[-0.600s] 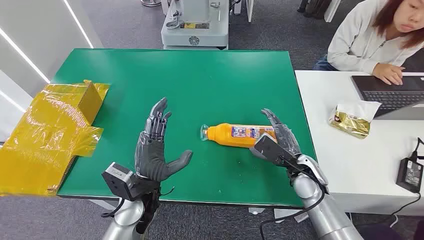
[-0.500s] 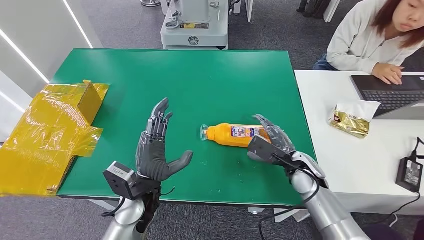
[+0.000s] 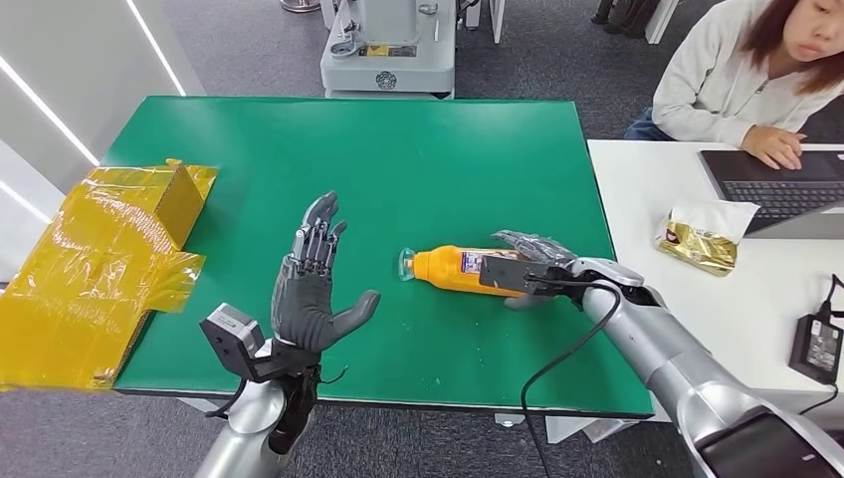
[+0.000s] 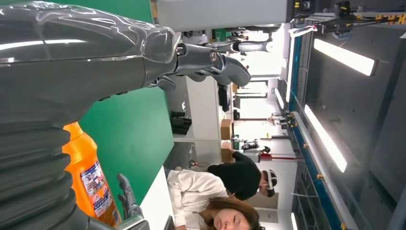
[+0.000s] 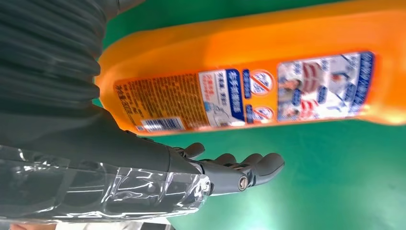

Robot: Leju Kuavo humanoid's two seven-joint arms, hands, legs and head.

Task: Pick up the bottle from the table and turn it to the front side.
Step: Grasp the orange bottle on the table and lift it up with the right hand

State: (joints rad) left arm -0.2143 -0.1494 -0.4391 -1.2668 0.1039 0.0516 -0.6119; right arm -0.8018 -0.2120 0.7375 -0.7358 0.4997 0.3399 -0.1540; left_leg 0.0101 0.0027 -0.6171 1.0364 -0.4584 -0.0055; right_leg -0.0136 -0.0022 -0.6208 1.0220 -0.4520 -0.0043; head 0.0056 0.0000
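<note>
An orange bottle [image 3: 448, 269] lies on its side on the green table [image 3: 398, 159], clear cap pointing left. Its small-print label [image 5: 249, 86] faces the right wrist camera. My right hand [image 3: 532, 264] is at the bottle's base, fingers [image 3: 527, 239] reaching over the far side and the thumb on the near side. Its fingers [image 5: 239, 170] stretch out alongside the bottle and are not closed round it. My left hand [image 3: 311, 294] stands raised and spread to the left of the cap, holding nothing. In the left wrist view the bottle [image 4: 88, 177] shows past my left hand [image 4: 95, 57].
Crumpled yellow wrap and a box [image 3: 100, 259] hang over the table's left edge. A white desk [image 3: 717, 309] on the right holds a laptop [image 3: 781, 189], a gold packet [image 3: 702, 244] and a power adapter [image 3: 816, 344]. A person [image 3: 737, 80] sits there. A grey machine [image 3: 388, 50] stands beyond the table.
My right hand has swung left and turned, from behind the bottle's base to straddling it. The bottle and my left hand have barely moved.
</note>
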